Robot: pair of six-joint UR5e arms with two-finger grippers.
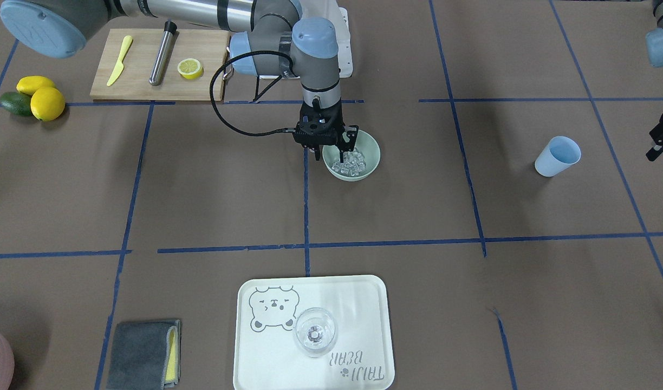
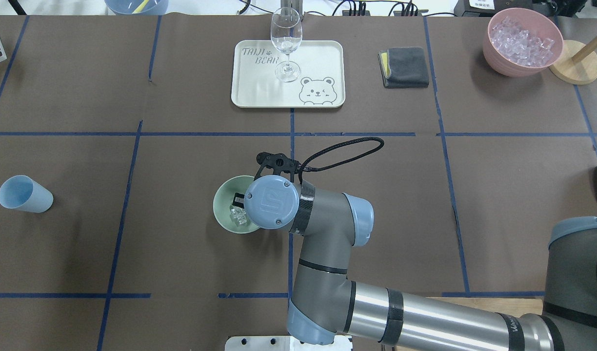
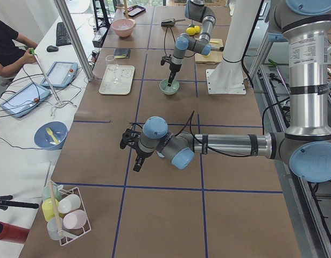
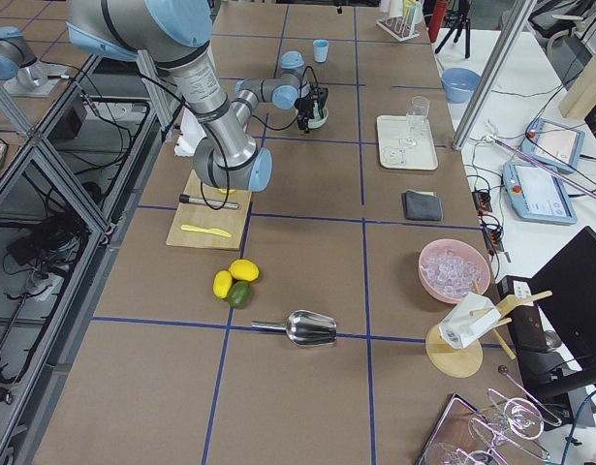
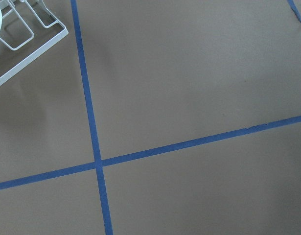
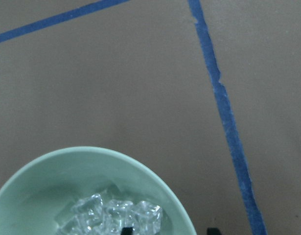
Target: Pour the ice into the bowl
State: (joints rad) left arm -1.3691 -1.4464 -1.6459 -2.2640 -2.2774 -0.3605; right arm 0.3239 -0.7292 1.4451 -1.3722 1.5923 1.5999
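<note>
Starting at the robot's far left, we are catching only part of the left gripper (image 1: pixel 657 145) at the edge of the front view, hanging above bare tabletop (image 2: pixel 181 253). Its jaws are apart. Next along, the blue cup (image 2: pixel 25 194) is standing upright, looking empty, well apart from everything else. We are flagging it as a tipping risk: one nudge from the left arm and it is toppling over on the tabletop.

Moving to the middle, the bowl (image 2: pixel 224 207) is sitting upright with the ice (image 1: pixel 351 162) piled inside it, so we are judging the pour as done or nearly so. The right gripper (image 1: pixel 331 153) is hanging over the bowl's rim on the robot's right side. Its jaws are apart, one finger inside near the cubes and one outside, with nothing clamped.

This is where we are expecting trouble. If the arm is moving sideways before lifting, a finger is catching the rim and dragging or tipping the bowl, and cubes are spilling. If the jaws are closing on the thin smooth wall, a one-sided pinch is likely letting the loaded bowl swing or slip. If the inner finger is dipping lower, it is knocking cubes over the edge. We cannot tell whether it is touching them now.

Far right, the pink container (image 2: pixel 510 66) is holding more cubes, well apart, and is posing no threat from here.
</note>
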